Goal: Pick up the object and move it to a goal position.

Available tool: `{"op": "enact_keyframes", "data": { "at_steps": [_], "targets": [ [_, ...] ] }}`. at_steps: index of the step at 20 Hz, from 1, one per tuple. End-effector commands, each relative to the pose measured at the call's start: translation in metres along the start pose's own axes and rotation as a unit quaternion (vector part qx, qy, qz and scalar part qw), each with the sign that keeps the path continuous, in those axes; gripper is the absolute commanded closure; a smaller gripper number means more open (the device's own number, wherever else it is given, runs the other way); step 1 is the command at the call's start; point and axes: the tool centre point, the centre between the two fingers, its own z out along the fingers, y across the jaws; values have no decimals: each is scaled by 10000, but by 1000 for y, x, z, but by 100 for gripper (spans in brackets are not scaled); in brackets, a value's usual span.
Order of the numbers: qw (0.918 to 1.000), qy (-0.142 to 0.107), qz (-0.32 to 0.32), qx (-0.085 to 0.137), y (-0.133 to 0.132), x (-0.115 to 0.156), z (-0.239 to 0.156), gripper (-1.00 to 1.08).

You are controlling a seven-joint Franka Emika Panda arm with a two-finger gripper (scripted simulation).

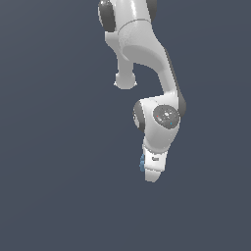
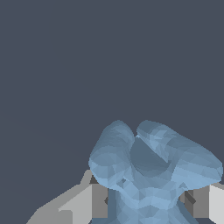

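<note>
In the exterior view, the glossy white arm's fingers (image 1: 151, 174) hid most of the small light-blue matte lumpy piece (image 1: 141, 163). In the wrist view, grey blocky fingers (image 2: 98, 201) clamped its faceted, lobed body (image 2: 148, 175) between them.

A glossy white robot arm (image 1: 147, 54) with rounded segments. Dark grey bands mark its joints. A dark round cap (image 1: 166, 115) sits near the wrist.
</note>
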Motion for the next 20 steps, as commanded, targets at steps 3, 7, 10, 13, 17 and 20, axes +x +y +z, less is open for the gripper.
{"op": "enact_keyframes", "data": {
  "at_steps": [3,7,10,13,17,20],
  "targets": [
    [10000,0,0,-2,0,0,0,108],
    [10000,0,0,0,0,0,0,108],
    [10000,0,0,0,1,-2,-3,108],
    [10000,0,0,0,3,-8,-14,108],
    [10000,1,-2,0,9,-22,-40,108],
    [10000,2,-4,1,15,-36,-65,108]
  ]
}}
